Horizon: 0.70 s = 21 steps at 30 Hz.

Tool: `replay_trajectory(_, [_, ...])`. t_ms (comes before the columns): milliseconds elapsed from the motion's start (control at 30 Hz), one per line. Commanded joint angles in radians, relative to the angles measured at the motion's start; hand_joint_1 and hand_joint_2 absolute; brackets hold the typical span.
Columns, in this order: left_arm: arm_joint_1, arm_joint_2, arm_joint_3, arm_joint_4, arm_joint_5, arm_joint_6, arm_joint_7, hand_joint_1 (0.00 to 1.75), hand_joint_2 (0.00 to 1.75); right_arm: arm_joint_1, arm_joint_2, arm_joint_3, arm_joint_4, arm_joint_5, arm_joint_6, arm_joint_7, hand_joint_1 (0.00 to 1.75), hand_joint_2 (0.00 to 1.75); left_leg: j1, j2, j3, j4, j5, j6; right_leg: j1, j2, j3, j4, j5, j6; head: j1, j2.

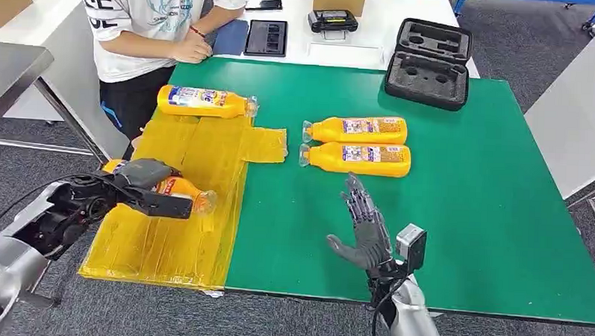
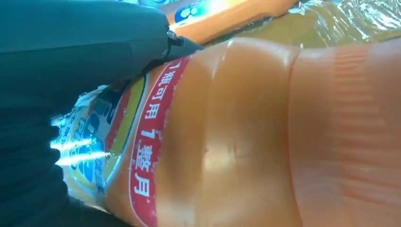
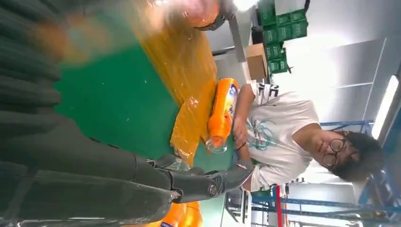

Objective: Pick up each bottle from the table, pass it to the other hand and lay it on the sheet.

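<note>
Left hand (image 1: 146, 185) around bottle (image 2: 246, 137)

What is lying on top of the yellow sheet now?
One bottle lies across the yellow sheet's far end. The left hand holds a second bottle over it; the fingers hide whether that bottle touches the sheet.

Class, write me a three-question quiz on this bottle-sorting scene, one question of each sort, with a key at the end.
1. True or false: the right hand holds a bottle.
2. How many orange bottles lie on the bare green table, off the yellow sheet?
3. Multiple choice: the bottle in the left hand is over A) the black case, B) the yellow sheet, C) the floor.

Key: 1. False, its fingers are spread and empty. 2. Two, side by side: one behind, one in front. 3. B.
</note>
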Motion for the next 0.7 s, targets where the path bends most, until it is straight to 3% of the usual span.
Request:
replay_trajectory(33, [-0.061,-0.064,-0.096,0.137,-0.009,0.016,0.016,1.75,1.75,-0.046,0.002,-0.009,0.08,0.007,-0.01,-0.003,0.0,1.75,0.0,-0.002,0.003,-0.001,-0.001,-0.001,0.0,-0.002,0.004,-0.001,-0.001,-0.001,0.0,0.0])
replay_trajectory(467, [-0.014,-0.084,-0.089,0.191,-0.052,0.081,0.05,1.75,1.75,-0.036,0.015,-0.017,0.066,0.025,-0.011,0.002,0.0,1.75,0.001,0.0,0.009,-0.001,-0.003,-0.002,0.001,0.0,0.009,-0.001,-0.003,-0.002,0.0,0.0])
replay_trajectory(700, [-0.004,-0.093,-0.086,0.199,-0.059,0.091,0.057,1.75,1.75,-0.041,0.016,-0.019,0.076,0.03,-0.014,0.003,0.0,1.75,0.0,0.0,0.004,-0.001,-0.001,-0.001,0.0,0.0,0.004,-0.001,-0.001,-0.001,0.0,0.0])
